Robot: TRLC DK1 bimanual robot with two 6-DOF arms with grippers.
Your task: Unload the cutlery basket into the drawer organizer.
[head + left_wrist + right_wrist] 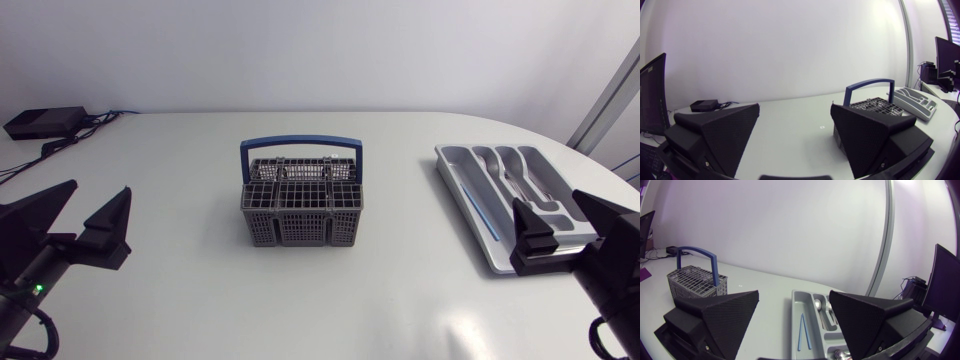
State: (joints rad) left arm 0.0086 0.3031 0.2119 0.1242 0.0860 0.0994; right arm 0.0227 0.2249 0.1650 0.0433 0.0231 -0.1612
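- Across the white desk (180, 160), the two things of the task stand well apart, one at the middle and one toward my right.
- Toward my right lies the grey drawer organizer (455, 180), a shallow tray with long compartments. Its near end is under my right arm.
- At the middle stands the cutlery basket (300, 212), upright, a grey plastic lattice with a blue hoop handle (300, 143) arching over it. I cannot tell whether any cutlery is left inside.
- My left gripper (98, 192) hangs over bare desk, well to the left of the basket, its fingers wide apart and holding nothing.
- My right gripper (547, 200) hangs over the organizer's near end, its fingers likewise spread and empty.
- Metal spoons (821, 307) lie in the organizer's middle compartments.
- Two thin blue stick-like pieces lie in the long side compartment.
- Handling, as a judgement: the basket looks light and may slide or tip when something is pulled out, so the hoop handle is the place to steady it. Any cutlery is likely stiff, smooth and slippery, and best pinched across the narrow shaft and lifted straight up.
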